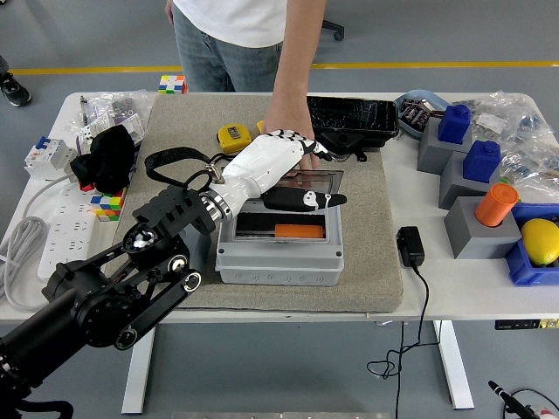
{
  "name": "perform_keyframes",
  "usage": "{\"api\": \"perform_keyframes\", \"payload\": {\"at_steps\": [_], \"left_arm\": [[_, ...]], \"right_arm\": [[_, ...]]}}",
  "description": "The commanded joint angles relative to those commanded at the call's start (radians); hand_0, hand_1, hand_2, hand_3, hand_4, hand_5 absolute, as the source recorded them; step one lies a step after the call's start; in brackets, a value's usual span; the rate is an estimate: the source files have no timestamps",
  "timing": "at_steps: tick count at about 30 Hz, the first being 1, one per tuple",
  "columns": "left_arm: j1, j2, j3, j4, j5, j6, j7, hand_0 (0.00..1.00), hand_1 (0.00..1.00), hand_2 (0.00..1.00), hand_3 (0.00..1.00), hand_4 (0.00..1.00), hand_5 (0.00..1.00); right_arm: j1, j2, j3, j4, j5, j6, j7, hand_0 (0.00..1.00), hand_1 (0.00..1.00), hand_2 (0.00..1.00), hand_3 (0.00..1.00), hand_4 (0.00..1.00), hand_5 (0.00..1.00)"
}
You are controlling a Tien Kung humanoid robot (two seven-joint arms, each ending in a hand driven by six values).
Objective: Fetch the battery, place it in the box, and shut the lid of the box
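The orange battery [300,231] is seen lying flat inside the open grey box [279,253], toward the front of its well, so the fetching and placing are judged done and only the lid is left. The clear lid [316,179] stands raised at the box's 12 o'clock edge, largely hidden behind the left robot hand [284,170].

The main risk is judged to be a pinch or a collision: a person's hand [290,131] is held at the 12 o'clock side of the box, right against the robot's fingertips, and could be caught if the lid is swung down. The lid could also slip from under the fingers and drop hard, or be pushed backward rather than forward if the fingers stay on its near face. The box is not clamped and could be shoved across the grey mat [175,175] toward 6 o'clock by a heavy push. The black strap [170,161] looped near the wrist could snag.

The left arm is brought in from 7 o'clock and laid diagonally over the box's 10 o'clock corner. The white palm is turned down, the fingers are stretched loosely toward 1 o'clock over the lid's top edge, and the dark thumb [301,199] is pointed toward 3 o'clock above the well. Nothing is gripped; the robot hand is released. Only the tip of the right hand is seen, at the bottom right corner. Elsewhere on the counter [419,288] a yellow tape measure [234,137] is left at the mat's 11 o'clock.
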Motion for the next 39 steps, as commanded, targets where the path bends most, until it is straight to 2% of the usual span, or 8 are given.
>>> {"api": "perform_keyframes", "payload": {"at_steps": [4, 17, 21, 25, 32, 33, 34, 39], "left_arm": [[0.011, 0.015, -0.010, -0.043, -0.042, -0.141, 0.084, 0.410, 0.592, 0.592, 0.560, 0.998, 0.998], [0.042, 0.047, -0.003, -0.241, -0.102, -0.373, 0.315, 0.443, 0.606, 0.630, 0.588, 0.998, 0.998], [0.046, 0.046, -0.002, -0.268, -0.106, -0.399, 0.357, 0.443, 0.606, 0.630, 0.588, 0.998, 0.998], [0.046, 0.043, -0.009, -0.262, -0.063, -0.333, 0.288, 0.447, 0.610, 0.632, 0.589, 0.998, 0.998], [0.070, 0.025, -0.057, -0.220, -0.009, -0.060, 0.060, 0.498, 0.620, 0.631, 0.622, 0.998, 0.998], [0.084, 0.013, -0.081, -0.210, -0.024, -0.017, 0.019, 0.498, 0.620, 0.631, 0.622, 0.998, 0.998], [0.092, 0.006, -0.102, -0.205, -0.036, 0.022, -0.016, 0.667, 0.735, 0.716, 0.711, 0.998, 0.998], [0.137, -0.026, -0.227, -0.185, -0.179, 0.162, -0.186, 0.667, 0.735, 0.716, 0.711, 0.998, 0.998]], "right_arm": [[-0.001, 0.000, 0.010, 0.000, -0.008, 0.000, -0.001, 0.845, 0.780, 0.762, 0.814, 0.998, 0.998], [0.001, 0.000, 0.007, 0.000, -0.002, -0.001, 0.000, 0.846, 0.780, 0.762, 0.814, 0.998, 0.998], [0.001, 0.000, 0.010, 0.000, -0.005, 0.000, -0.001, 0.846, 0.780, 0.762, 0.814, 0.998, 0.998], [0.001, 0.001, 0.006, 0.000, -0.003, -0.001, -0.001, 0.845, 0.780, 0.762, 0.814, 0.998, 0.998], [-0.001, 0.002, 0.003, 0.000, -0.002, -0.001, -0.002, 0.845, 0.780, 0.762, 0.814, 0.998, 0.998], [-0.002, 0.004, 0.007, 0.000, -0.006, -0.001, -0.003, 0.845, 0.780, 0.762, 0.814, 0.998, 0.998], [-0.002, 0.004, 0.007, 0.000, -0.007, -0.001, -0.003, 0.845, 0.780, 0.762, 0.814, 0.998, 0.998], [-0.005, 0.006, 0.004, 0.000, -0.005, 0.000, -0.003, 0.845, 0.780, 0.762, 0.814, 0.998, 0.998]]}}
